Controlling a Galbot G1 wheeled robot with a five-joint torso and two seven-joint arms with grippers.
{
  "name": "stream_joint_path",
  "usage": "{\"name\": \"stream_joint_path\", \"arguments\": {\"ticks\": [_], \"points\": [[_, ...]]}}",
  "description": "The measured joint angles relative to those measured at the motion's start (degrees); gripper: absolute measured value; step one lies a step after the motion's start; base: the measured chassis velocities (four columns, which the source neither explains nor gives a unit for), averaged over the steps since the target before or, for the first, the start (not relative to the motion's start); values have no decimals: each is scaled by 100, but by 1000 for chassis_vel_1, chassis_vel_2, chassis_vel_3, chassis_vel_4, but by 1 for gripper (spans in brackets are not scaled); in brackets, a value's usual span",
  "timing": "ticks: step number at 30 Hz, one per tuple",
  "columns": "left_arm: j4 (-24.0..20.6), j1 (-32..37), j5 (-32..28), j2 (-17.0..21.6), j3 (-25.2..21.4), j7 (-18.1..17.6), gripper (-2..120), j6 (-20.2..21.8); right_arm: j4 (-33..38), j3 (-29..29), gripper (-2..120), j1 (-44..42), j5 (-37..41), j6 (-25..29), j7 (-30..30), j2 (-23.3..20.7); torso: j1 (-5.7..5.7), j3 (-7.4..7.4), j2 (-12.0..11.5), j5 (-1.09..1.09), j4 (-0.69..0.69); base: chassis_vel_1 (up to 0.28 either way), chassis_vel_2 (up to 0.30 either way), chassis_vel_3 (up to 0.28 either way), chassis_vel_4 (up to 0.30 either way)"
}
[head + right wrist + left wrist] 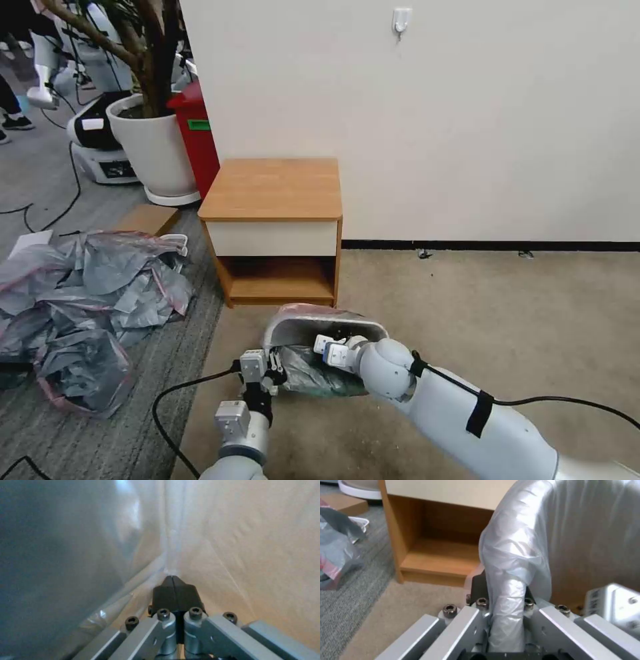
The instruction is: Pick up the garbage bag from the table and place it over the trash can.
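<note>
- On beige carpet just in front of the table (270,190), we work low at the trash can (293,328), which appears tipped toward us, at about six o'clock from the cabinet.
- The garbage bag (313,377) is off the tabletop: its grey film lies bunched at the can's mouth, between our two grippers, with a pink band showing along the far rim.
- Our left gripper (272,373), at the bag's nine o'clock, pinches a rolled fold of film between its pads (476,590); we judge this hold anchors one side of the opening.
- Our right gripper (174,590) is pressed together on a seam deep inside the bag, likely to draw the film over the rim.
- The film looks thin, crinkly and translucent.
</note>
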Motion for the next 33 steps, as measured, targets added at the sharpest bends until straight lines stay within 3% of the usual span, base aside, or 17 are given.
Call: {"name": "stream_joint_path", "arguments": {"ticks": [12,21,26,29,30,31,33], "points": [[190,-68,5,-108,-132,-25,2,0,650,47,0,-97,118,-43,0,-318,0,0,0,6,0,0,0,0,0],[366,-215,-358,-134,-185,-249,2,172,1616,548,0,-511,467,-89,9,-942,0,0,0,5,0,0,0,0,0],[386,-241,-647,-139,-173,-350,2,297,2448,1393,0,-1101,890,64,71,-1400,0,0,0,3,0,0,0,0,0],[301,-224,-964,-121,-87,-439,2,440,3098,2285,0,-1697,1379,166,216,-1771,0,0,0,-10,0,0,0,0,0],[171,-202,-1288,-79,-46,-541,2,625,3452,2884,0,-2071,1651,245,375,-1928,0,0,0,-12,-3,0,0,0,0],[171,-202,-1288,-79,-46,-541,2,625,3452,2884,0,-2071,1651,245,375,-1928,0,0,0,-12,-3,0,0,0,0],[-96,-161,-1878,44,-42,-749,2,949,3916,3836,0,-2764,1995,458,879,-1899,0,0,0,-5,2,0,0,0,0]]}}
